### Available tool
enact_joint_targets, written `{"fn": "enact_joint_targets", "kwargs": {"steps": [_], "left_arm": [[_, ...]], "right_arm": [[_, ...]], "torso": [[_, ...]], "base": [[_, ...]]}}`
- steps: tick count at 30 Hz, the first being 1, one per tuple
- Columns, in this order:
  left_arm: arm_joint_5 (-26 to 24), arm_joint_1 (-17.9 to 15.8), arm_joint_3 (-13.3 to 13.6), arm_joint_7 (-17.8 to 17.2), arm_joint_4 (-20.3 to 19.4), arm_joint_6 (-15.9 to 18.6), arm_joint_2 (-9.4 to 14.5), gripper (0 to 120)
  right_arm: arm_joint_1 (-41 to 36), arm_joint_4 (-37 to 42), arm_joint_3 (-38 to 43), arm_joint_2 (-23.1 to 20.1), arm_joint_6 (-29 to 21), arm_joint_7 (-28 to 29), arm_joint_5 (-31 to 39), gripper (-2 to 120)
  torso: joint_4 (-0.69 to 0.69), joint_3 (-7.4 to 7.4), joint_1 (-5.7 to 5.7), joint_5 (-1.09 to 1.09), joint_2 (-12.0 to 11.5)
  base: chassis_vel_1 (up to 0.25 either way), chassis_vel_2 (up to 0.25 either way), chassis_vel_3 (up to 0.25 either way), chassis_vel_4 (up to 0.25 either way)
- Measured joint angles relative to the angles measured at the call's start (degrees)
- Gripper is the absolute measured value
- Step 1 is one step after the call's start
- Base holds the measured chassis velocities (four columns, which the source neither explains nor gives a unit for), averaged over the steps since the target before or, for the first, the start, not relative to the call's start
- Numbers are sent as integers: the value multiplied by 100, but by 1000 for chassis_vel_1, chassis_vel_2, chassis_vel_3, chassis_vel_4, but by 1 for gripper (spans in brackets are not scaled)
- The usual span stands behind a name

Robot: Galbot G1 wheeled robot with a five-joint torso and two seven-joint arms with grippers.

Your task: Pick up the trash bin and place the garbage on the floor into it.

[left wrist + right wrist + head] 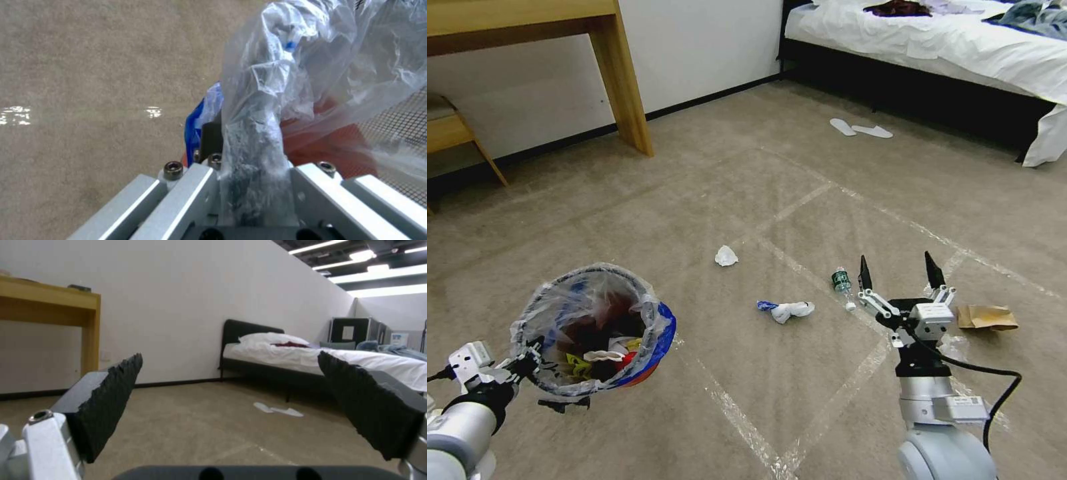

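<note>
So the left gripper (527, 363) is clamped on the rim of the small round dark wire-mesh bin (650, 347) with its crinkly clear liner, carrying it off the beige taped carpet (694, 200), probably to keep it near the litter. The right gripper (899, 275) hangs spread and empty above the green-label clear bottle (842, 283), white tissue wad (790, 310) and brown paper bag (986, 317). The liner hides most of the left fingers.
</note>
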Motion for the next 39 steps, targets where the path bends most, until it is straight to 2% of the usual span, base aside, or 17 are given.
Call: {"fn": "enact_joint_targets", "kwargs": {"steps": [39], "left_arm": [[91, 6, 21, 36, 79, -6, -48, 0]], "right_arm": [[327, -322, -85, -17, 22, 119, 48, 100]], "torso": [[0, 0, 1, 0, 0]], "base": [[-97, 94, 93, -89]]}}
